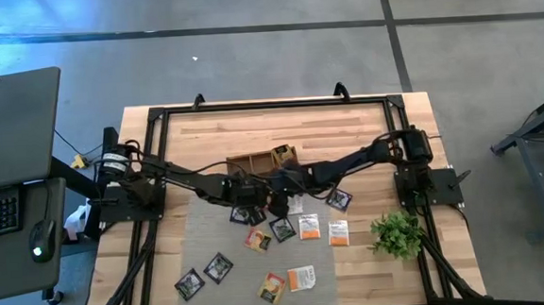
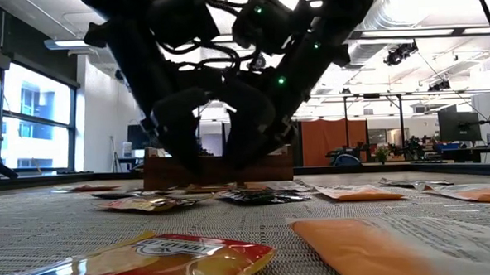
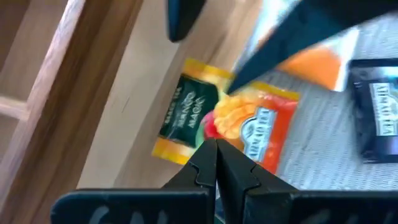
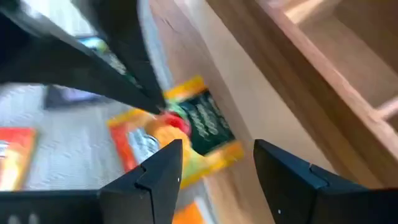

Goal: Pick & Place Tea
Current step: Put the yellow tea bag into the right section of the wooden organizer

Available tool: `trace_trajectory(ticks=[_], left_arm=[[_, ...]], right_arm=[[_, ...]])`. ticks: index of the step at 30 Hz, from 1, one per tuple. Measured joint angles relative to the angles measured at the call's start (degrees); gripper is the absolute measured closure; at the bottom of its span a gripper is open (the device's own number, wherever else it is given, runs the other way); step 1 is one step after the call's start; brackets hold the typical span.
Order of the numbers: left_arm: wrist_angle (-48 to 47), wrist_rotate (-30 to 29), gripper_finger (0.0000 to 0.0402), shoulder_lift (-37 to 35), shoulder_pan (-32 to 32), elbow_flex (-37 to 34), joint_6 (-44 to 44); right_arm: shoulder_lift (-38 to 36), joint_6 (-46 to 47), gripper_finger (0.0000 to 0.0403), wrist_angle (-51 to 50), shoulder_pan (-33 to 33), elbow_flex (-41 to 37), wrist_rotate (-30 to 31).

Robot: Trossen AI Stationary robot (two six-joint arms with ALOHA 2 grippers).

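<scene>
Several flat tea sachets lie on a grey mat (image 1: 259, 257): black, orange, and white with orange print. Both arms meet over the mat's far edge. There a yellow-edged sachet with a green panel and an orange fruit print lies partly on the bare wood and partly on the mat. My left gripper (image 3: 216, 149) is shut, its tips at the sachet's fruit print. My right gripper (image 4: 214, 165) is open and just above the same sachet (image 4: 202, 124), one finger on each side, touching nothing. My left gripper comes down slanting from the table's left, its shut fingertips (image 4: 160, 107) meeting the sachet's red print (image 4: 177, 122) next to its green panel. The sachet lies flat. Whether a layer is pinched between the tips I cannot tell.
A partitioned wooden box (image 1: 258, 161) stands just beyond the grippers, with its wall (image 4: 323, 68) close to the sachet. More sachets spread over the mat toward the near edge (image 2: 159, 259). A small green plant (image 1: 396, 232) stands right of the mat. A black frame (image 1: 269, 105) borders the table.
</scene>
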Motion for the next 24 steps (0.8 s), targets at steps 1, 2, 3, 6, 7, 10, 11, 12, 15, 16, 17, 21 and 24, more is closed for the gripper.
trace_trajectory(ticks=[1, 2, 3, 6, 7, 10, 11, 12, 15, 16, 17, 21, 24], left_arm=[[-0.5, 0.0, 0.0401, 0.0, 0.0, 0.0, 0.0], [-1.5, 0.0, 0.0401, 0.0, 0.3, 0.0, -0.1], [-2.6, 0.1, 0.0401, 0.0, 0.6, 0.0, -0.5], [-5.5, 1.4, 0.0401, 0.0, 1.0, 0.0, -3.0], [-6.2, 2.0, 0.0401, 0.0, 1.2, 0.0, -3.2], [-5.9, 3.2, 0.0401, 0.0, 1.1, 0.0, -3.3], [-5.2, 3.2, 0.0401, 0.0, 1.1, 0.0, -3.3], [-4.5, 3.2, 0.0401, 0.0, 1.1, 0.0, -3.2], [-1.2, 3.1, 0.0401, 1.9, 1.2, 0.1, -2.8], [-1.0, 2.9, 0.0401, 2.2, 1.2, 0.0, -2.4], [-1.1, 3.1, 0.0401, 2.0, 1.2, 0.1, -2.0], [-1.6, 4.0, 0.0401, 2.0, 1.1, 0.0, -1.8], [-1.7, 3.2, 0.0401, 2.0, 1.1, 0.0, -1.7]], right_arm=[[0.0, -0.4, 0.0208, -0.9, -0.1, 0.0, 0.8], [0.0, -0.5, 0.0208, -2.0, -0.2, 0.0, 1.4], [0.0, -0.6, 0.0208, -2.8, -0.5, 0.0, 1.4], [0.0, 0.7, 0.0208, -2.8, -1.8, -0.3, -0.9], [0.0, 1.1, 0.0208, -2.0, -2.2, -0.6, -1.1], [0.1, 2.3, 0.0208, -1.3, -3.1, -0.8, -1.6], [0.1, 2.8, 0.0208, -1.3, -3.4, -0.8, -2.4], [0.0, 3.1, 0.0208, -1.3, -3.6, -0.8, -3.1], [0.0, 4.4, 0.0208, -0.9, -3.8, -0.7, -4.6], [0.0, 4.8, 0.0208, -0.8, -3.8, -0.7, -4.7], [0.0, 5.7, 0.0208, -1.0, -3.8, -0.7, -4.7], [0.0, 7.5, 0.0208, -1.6, -3.1, -0.7, -4.2], [0.1, 7.8, 0.0208, -1.6, -2.8, -0.8, -3.2]])
